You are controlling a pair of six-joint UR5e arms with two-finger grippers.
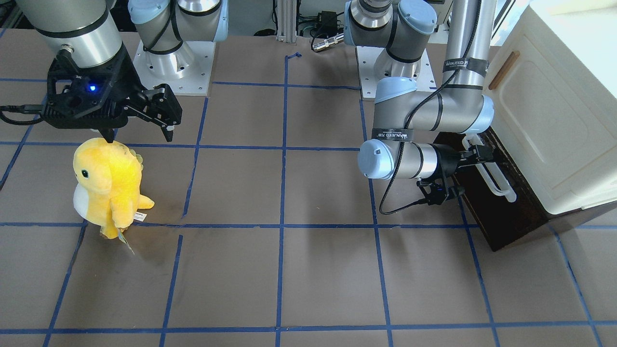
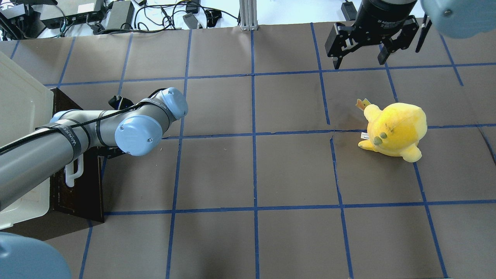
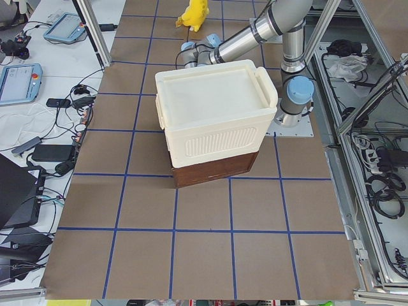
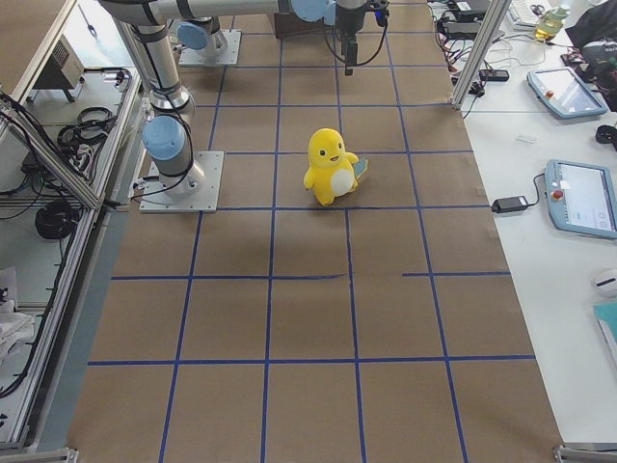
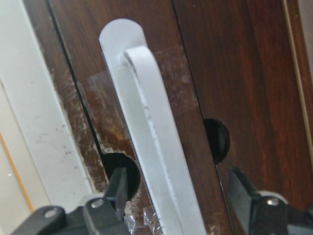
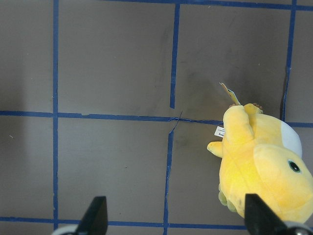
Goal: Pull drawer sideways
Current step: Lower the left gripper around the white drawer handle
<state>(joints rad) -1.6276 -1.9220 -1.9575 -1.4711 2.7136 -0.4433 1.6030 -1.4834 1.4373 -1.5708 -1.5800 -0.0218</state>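
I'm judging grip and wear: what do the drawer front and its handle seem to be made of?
Drawer: apparently dark-stained wood with a slight sheen; grain streaks show, and the finish is worn pale near one edge. Handle: smooth matte white, probably plastic or painted metal; even colour, no grain, so which is unclear.

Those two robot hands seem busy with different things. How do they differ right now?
The left hand points sideways at the drawer and straddles its white handle. The right hand points down over the table, near the yellow plush toy. The left hand has the handle between its fingers, while the right hand has nothing between its own. Both hands are open.
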